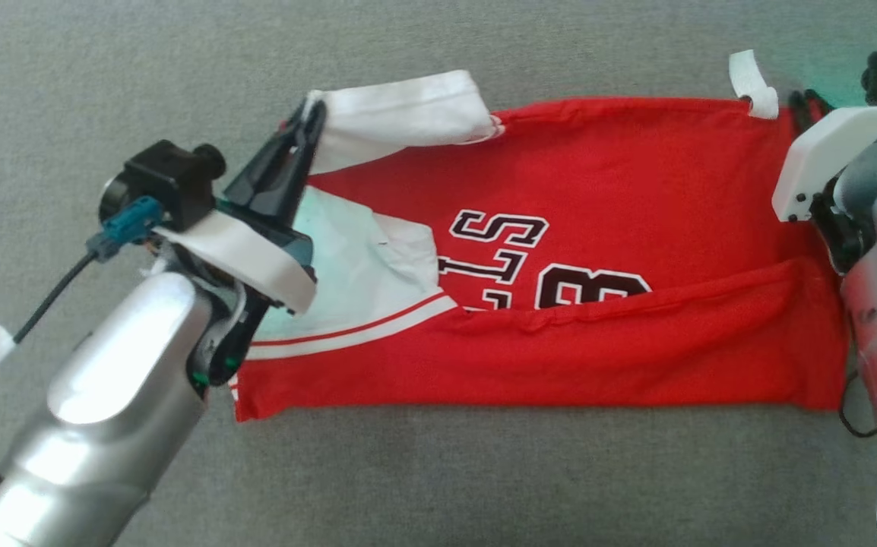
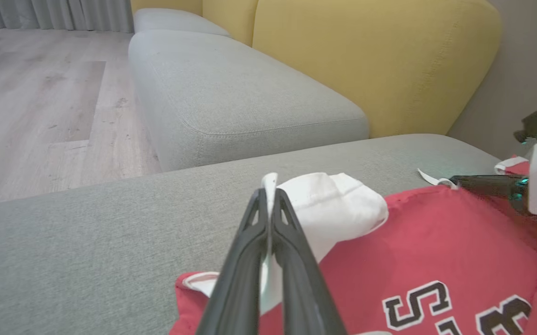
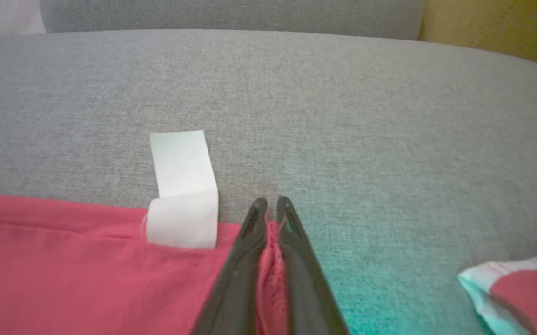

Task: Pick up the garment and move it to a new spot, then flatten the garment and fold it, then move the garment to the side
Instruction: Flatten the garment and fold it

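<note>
Supporting cushion: grey sofa seat, spread under and beyond both claws; firm enough, by the look, to crease against.
Garment: red jersey, lying flat across the cushion between the two claws, lettering up, far edge pinched at both ends.
Near flap: long red strip already turned over the lettering, on the robot's side of both claws; judged the first part of the fold, far edge next.
White sleeve: bunched just beside the left claw, toward the right claw, partly rolled over the red; worth tucking inward before the crease.
Left claw: closed tight on the sleeve's white hem, cloth sandwiched between the fingers.
Right claw: closed on a pinch of the red edge, cloth ridged between the fingers.
White tag: just beside the right claw, toward the left claw, curled off the hem onto the cushion.
Doing it well: lift both ends together and only a little, keep the edge taut between the claws, carry it toward the near flap in step, lay it down parallel, let go last.
Risk: uneven pull, likely to skew the fold or drag the near flap open.
</note>
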{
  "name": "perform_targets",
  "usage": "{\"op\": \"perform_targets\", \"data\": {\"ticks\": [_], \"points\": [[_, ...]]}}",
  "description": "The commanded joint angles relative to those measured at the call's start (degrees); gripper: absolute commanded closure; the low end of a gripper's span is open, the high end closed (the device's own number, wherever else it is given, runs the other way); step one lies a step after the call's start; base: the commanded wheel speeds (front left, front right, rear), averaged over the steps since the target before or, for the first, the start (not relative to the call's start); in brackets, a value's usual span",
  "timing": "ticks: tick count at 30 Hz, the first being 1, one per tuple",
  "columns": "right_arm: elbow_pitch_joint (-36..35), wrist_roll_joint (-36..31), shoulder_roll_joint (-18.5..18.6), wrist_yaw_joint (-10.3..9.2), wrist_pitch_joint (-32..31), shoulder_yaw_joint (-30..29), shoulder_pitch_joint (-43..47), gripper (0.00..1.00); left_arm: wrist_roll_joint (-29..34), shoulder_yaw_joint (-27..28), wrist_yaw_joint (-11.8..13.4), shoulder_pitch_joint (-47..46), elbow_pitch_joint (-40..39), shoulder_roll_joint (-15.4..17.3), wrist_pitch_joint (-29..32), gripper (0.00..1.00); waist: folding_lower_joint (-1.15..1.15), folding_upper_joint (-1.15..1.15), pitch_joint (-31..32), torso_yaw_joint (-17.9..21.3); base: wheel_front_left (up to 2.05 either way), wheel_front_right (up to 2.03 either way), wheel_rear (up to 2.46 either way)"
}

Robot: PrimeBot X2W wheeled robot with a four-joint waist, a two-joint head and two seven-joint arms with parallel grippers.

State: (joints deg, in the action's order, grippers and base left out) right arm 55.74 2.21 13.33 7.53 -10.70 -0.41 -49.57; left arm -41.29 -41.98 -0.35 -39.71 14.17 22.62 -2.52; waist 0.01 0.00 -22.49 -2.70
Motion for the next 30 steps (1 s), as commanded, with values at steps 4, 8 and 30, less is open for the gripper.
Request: {"op": "perform_targets", "data": {"ticks": [4, 8, 30], "points": [[0.28, 4.06, -0.59, -0.04, 3.38, 2.20, -1.93, 1.00, -0.13, 4.26, 1.67, -3.42, 0.16, 2.47, -0.66, 1.00, -0.01, 0.00, 1.20, 1.78, 0.00, 0.00, 0.00], [-1.67, 10.43, -0.87, -0.04, 6.25, 5.21, -3.63, 1.00, -0.56, 6.39, 2.95, -5.20, 2.17, 3.07, -1.44, 1.00, -0.01, 0.00, 2.10, 3.47, 0.00, 0.00, 0.00], [-9.26, 31.33, 0.55, -0.04, 16.31, 12.10, -9.11, 1.00, 3.53, 8.33, 0.80, -25.95, 25.99, -2.24, -10.18, 1.00, -0.01, 0.00, 0.89, 6.70, 0.00, 0.00, 0.00]]}}
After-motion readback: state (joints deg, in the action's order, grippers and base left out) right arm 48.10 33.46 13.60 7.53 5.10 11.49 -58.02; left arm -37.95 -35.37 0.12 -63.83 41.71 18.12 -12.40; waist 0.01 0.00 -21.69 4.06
